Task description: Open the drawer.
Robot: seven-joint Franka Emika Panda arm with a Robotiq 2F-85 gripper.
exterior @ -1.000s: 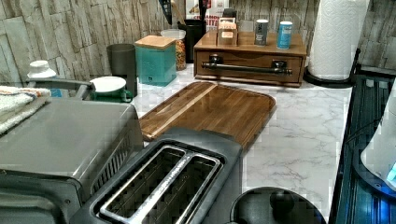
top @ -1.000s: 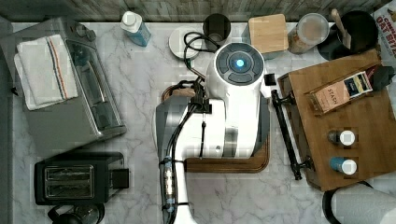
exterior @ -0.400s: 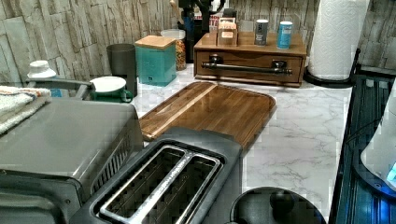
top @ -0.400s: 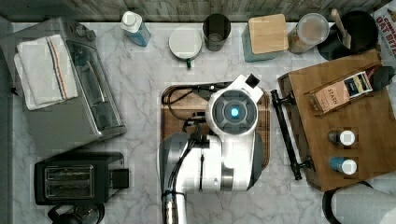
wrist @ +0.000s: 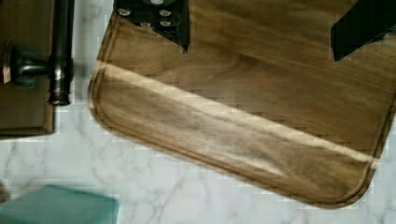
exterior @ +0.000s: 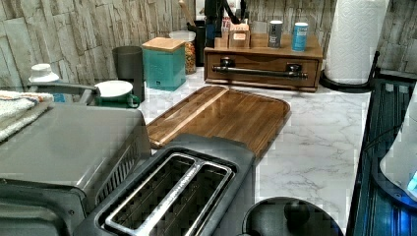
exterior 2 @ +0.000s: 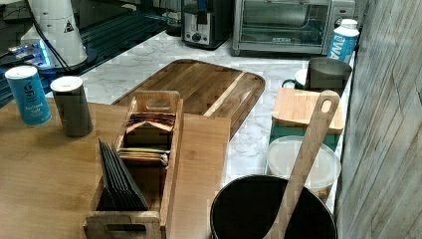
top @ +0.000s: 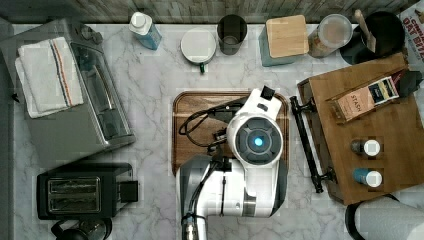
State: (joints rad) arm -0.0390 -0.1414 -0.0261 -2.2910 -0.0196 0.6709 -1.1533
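A marble counter (top: 155, 107) is seen, on which a tray (exterior: 223, 115), cabinet (exterior: 263, 61), toaster (top: 82, 190) and oven (top: 75, 95) are set.

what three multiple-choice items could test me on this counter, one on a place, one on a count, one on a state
1. In the top view, the long black bar handle lies on which side of the flat rounded wooden tray?
A right
B left
C on it

2. How many small cylindrical canisters stand on the small wooden cabinet?
A one
B two
C four

3. The medium-brown wooden drawer is
A pulled fully out
B removed
C shut

Answers: 1 A, the bar runs along the tray's right edge; 2 B, one grey, one blue; 3 C, its front sits flush with the cabinet.
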